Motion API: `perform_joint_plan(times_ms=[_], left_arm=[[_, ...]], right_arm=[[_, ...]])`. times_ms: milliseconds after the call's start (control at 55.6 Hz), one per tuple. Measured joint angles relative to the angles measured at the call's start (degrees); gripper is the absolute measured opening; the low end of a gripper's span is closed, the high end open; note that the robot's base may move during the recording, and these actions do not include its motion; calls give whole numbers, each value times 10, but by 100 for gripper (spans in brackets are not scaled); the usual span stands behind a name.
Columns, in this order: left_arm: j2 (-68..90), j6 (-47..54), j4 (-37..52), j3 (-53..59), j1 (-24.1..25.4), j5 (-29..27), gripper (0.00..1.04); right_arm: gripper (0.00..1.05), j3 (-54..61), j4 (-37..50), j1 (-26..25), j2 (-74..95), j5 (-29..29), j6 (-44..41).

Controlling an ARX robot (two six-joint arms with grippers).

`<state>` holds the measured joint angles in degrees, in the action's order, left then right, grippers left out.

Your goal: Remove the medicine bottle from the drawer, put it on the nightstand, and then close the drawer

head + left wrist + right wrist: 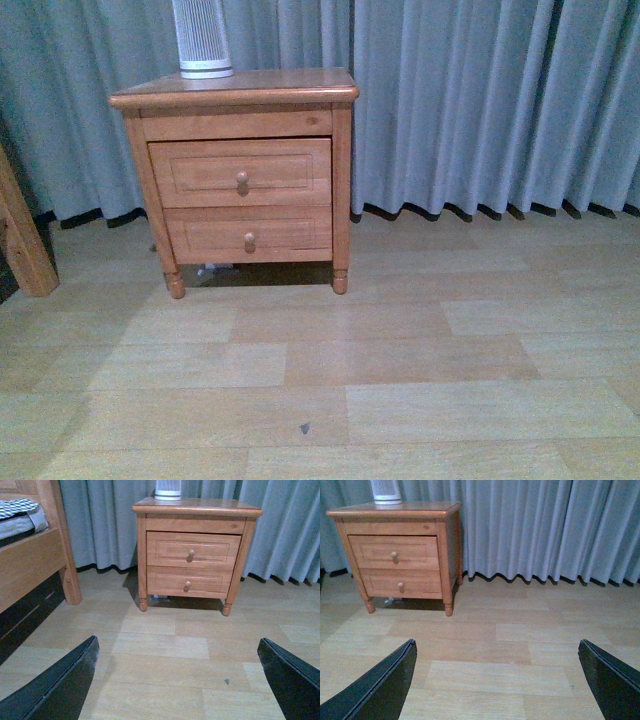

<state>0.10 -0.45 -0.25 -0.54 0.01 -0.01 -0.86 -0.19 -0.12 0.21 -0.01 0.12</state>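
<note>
The orange-brown nightstand stands against the curtain, some way ahead across the floor. Its taller upper drawer is shut, with a round knob at the middle. The medicine bottle is hidden. In the left wrist view my left gripper is open over bare floor, far from the nightstand and its drawer. My right gripper is open as well, with the nightstand and drawer far off to one side. Neither arm shows in the front view.
A tall white ribbed appliance stands on the nightstand top. The shallower lower drawer is shut. A wooden beam and bed frame lie to the left. Grey curtain hangs behind. Something small and white lies under the nightstand.
</note>
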Motion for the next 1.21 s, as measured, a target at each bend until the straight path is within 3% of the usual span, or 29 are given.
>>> perform_joint_plan(times_ms=[1206], left_arm=[[0, 0, 0, 0, 0, 0, 98]], right_arm=[[98, 0, 0, 0, 0, 0, 0]])
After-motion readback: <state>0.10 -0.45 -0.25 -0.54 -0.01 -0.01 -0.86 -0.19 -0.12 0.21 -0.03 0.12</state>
